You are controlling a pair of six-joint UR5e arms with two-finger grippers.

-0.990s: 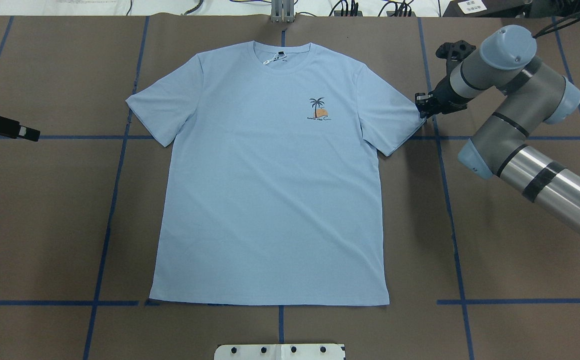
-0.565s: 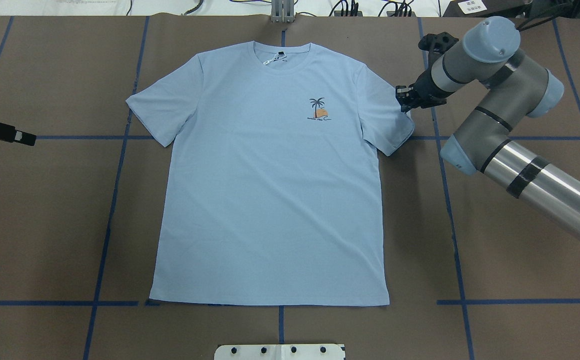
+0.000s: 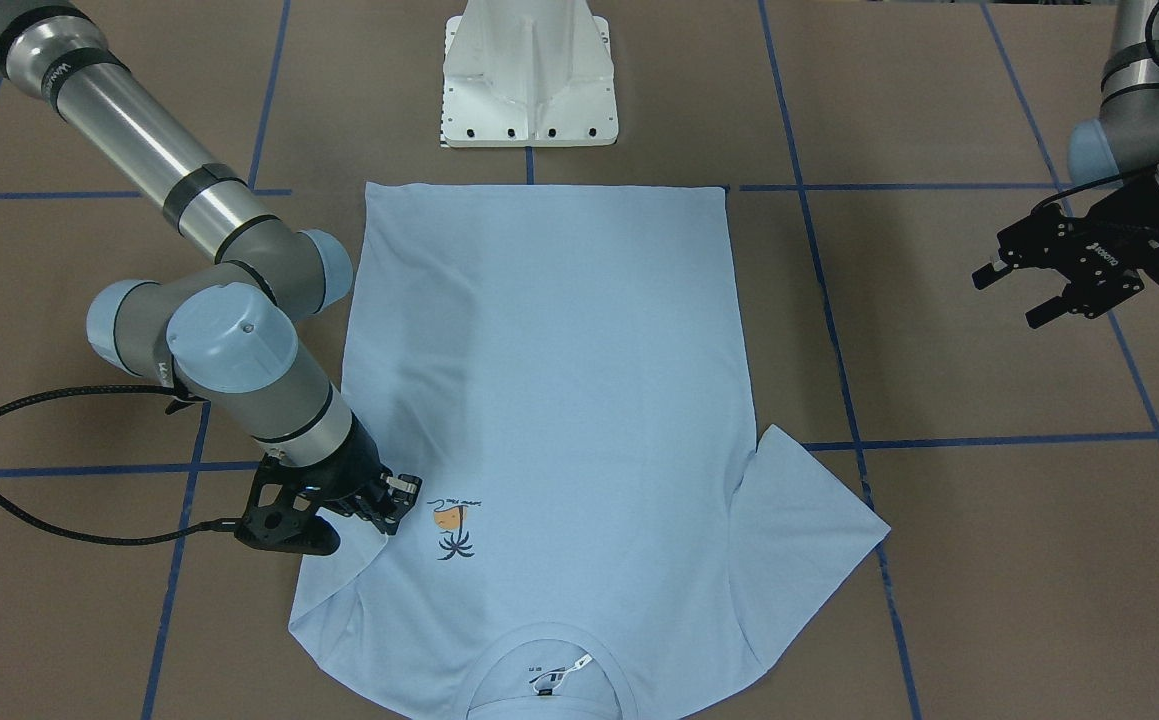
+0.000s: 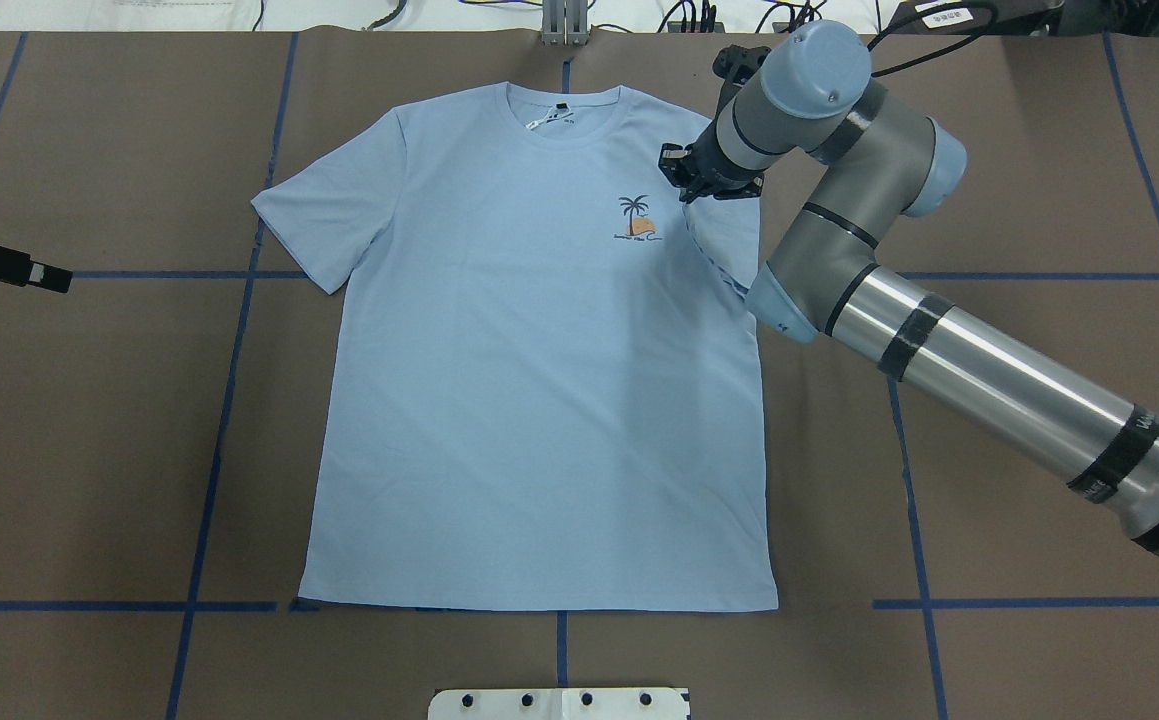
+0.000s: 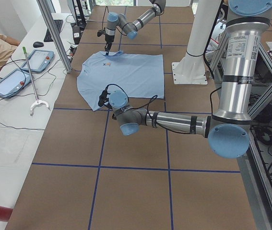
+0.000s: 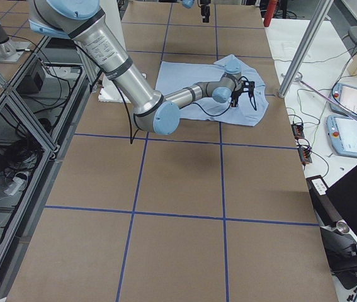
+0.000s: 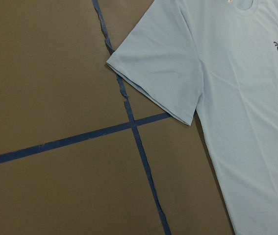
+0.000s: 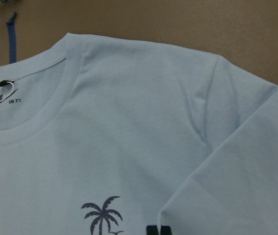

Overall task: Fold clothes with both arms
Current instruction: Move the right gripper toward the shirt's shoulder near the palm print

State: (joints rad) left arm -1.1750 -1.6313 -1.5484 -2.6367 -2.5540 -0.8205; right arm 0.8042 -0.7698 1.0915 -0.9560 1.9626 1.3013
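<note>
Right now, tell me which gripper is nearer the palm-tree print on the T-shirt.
Right. The right gripper is just beside the palm-tree print, pinching the folded-in sleeve of the T-shirt. The left gripper hangs open over the table, beyond the opposite sleeve.

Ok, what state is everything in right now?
T-shirt: face up, body flat.
Right sleeve: lifted, folded in toward the chest print.
Left sleeve: spread flat.
Right gripper: shut on the right sleeve's hem.
Left gripper: open, off the shirt.
</note>
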